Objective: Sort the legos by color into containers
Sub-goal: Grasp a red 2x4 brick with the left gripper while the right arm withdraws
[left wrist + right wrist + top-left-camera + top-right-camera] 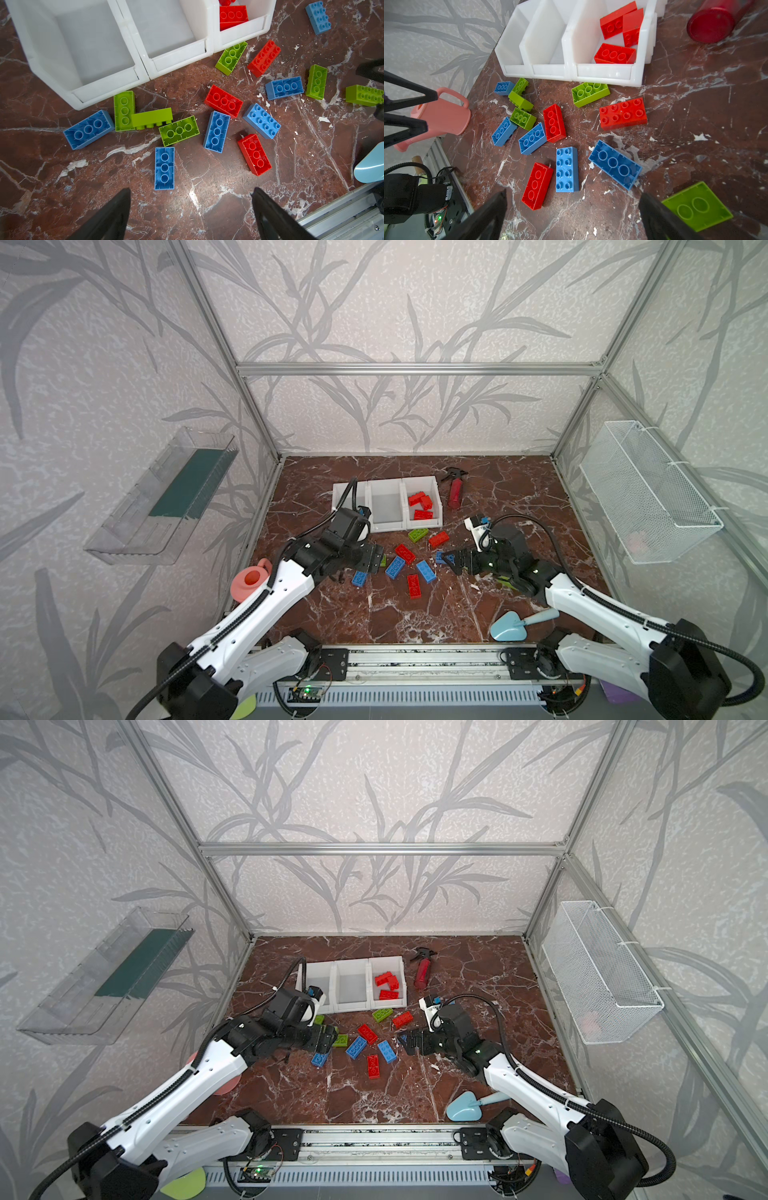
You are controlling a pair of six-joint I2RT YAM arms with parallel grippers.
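Note:
Red, blue and lime green legos lie scattered on the marble table in front of the containers (388, 526), three joined white bins. The right bin holds three red legos (420, 504); the other two bins look empty. My left gripper (376, 558) hovers over the left side of the pile, open, with a blue lego (164, 168) just ahead of its fingers and nothing between them (191, 190). My right gripper (446, 560) is at the pile's right side, open and empty (573, 192). A red lego (537, 185) and a blue one (567, 169) lie just ahead of it, and a green one (697, 205) beside one finger.
A red spray bottle (455, 489) lies to the right of the bins. A pink watering can (249, 578) stands at the table's left edge, a light blue trowel (509, 626) near the front right. A wire basket (648, 497) and a clear tray (162, 497) hang on the side walls.

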